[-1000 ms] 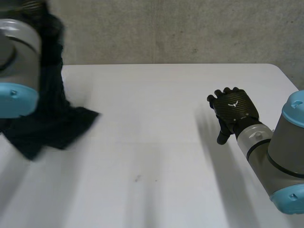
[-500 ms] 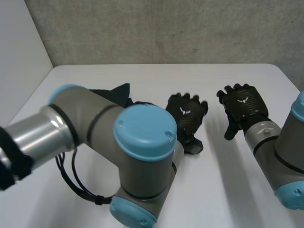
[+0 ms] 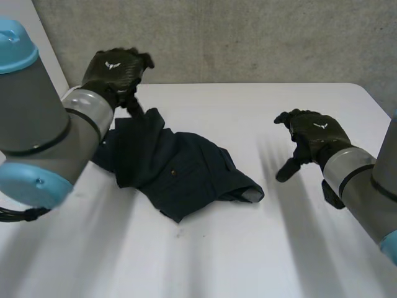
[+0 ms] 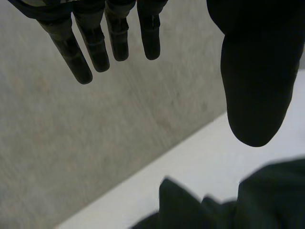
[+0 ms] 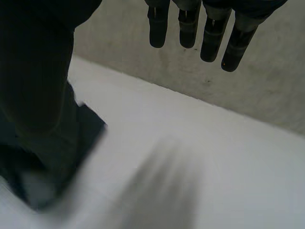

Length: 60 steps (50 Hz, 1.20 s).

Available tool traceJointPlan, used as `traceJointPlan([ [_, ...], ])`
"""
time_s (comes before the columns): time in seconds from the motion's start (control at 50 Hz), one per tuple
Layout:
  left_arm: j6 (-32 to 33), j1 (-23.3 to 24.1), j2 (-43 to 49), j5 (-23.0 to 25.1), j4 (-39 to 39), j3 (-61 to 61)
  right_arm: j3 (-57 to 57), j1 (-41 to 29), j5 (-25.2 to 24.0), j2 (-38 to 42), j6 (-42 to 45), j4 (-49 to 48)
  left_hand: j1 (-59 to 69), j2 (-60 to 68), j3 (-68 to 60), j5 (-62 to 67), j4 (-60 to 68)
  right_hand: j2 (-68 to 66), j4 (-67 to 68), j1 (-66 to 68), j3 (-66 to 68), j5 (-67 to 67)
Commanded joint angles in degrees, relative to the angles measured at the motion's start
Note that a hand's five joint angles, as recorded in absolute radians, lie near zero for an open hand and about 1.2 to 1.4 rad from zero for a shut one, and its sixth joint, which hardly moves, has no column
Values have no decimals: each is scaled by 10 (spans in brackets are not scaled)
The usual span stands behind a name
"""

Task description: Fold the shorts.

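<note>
Dark shorts [image 3: 180, 169] lie crumpled on the bench [image 3: 279, 261], so folding is not yet begun. The left hand [image 3: 115, 68] and right hand [image 3: 316, 133] hover wide and empty. The next move is probably to spread the cloth flat.

From my console this reads as a robotics lab or test cell, not a home. The work surface is a plain white table [image 3: 248, 105] with a rounded corner out at 2 o'clock. Past its far edge, at 12 o'clock, stands a bare grey wall [image 3: 248, 37], rough and speckled like unpainted concrete. At 10 o'clock a flat white panel [image 3: 44, 49] meets that wall. My two machine arms, the left arm [image 3: 37, 124] at 8 o'clock and the right arm [image 3: 366, 186] at 4 o'clock, have grey joints with light-blue caps. They end in the black left hand [image 3: 115, 71] and right hand [image 3: 316, 133].
</note>
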<state>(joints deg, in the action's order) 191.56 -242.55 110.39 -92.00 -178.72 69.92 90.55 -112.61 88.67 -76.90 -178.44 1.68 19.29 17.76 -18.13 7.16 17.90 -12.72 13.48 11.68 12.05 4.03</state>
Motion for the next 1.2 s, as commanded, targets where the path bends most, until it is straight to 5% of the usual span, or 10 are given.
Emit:
traceJointPlan([
  [0.02, 50, -67, 88, 87, 5, -23, -55, -12, -47, 50, -187, 39, -5, 10, -7, 16, 9, 27, -35, -17, -21, -40],
  [0.3, 173, -74, 223, 93, 5, -75, -201, -123, 57, 251, -163, 47, 67, 82, -79, 88, 81, 27, -35, -17, -21, -40],
  [0.36, 177, -72, 228, 91, 5, -72, -217, -123, 72, 272, -135, 47, 255, 270, -267, 276, 269, -113, 105, 123, 119, 100],
  [0.44, 176, -63, 223, 78, 7, -62, -229, -122, 89, 281, -95, 41, 607, 622, -618, 628, 621, -650, 643, 661, 657, 637],
  [0.64, 151, -45, 17, -2, 12, 28, -165, -69, 80, 85, -38, -37, 607, 622, -619, 628, 621, -673, 665, 683, 679, 660],
  [0.9, -14, -20, -300, -15, 85, 103, -173, 24, -39, -74, 70, 28, 607, 622, -619, 628, 621, -673, 665, 683, 679, 660],
  [0.98, -18, -19, -301, -15, 79, 130, -191, 34, -60, -63, 63, 43, 607, 622, -619, 628, 621, -673, 665, 683, 679, 660],
  [1.06, -25, -7, -245, -17, 68, 158, -200, 33, -60, 30, 71, 37, 189, 205, -201, 211, 203, -673, 665, 683, 679, 660],
  [1.16, -43, 69, -120, -20, 49, 170, -252, 34, -51, 145, 86, 32, 71, 86, -82, 92, 85, -647, 639, 657, 653, 634],
  [1.2, -45, 102, -65, -20, 26, 172, -285, 42, -32, 188, 103, 31, 16, 31, -27, 37, 30, -269, 262, 280, 276, 256],
])
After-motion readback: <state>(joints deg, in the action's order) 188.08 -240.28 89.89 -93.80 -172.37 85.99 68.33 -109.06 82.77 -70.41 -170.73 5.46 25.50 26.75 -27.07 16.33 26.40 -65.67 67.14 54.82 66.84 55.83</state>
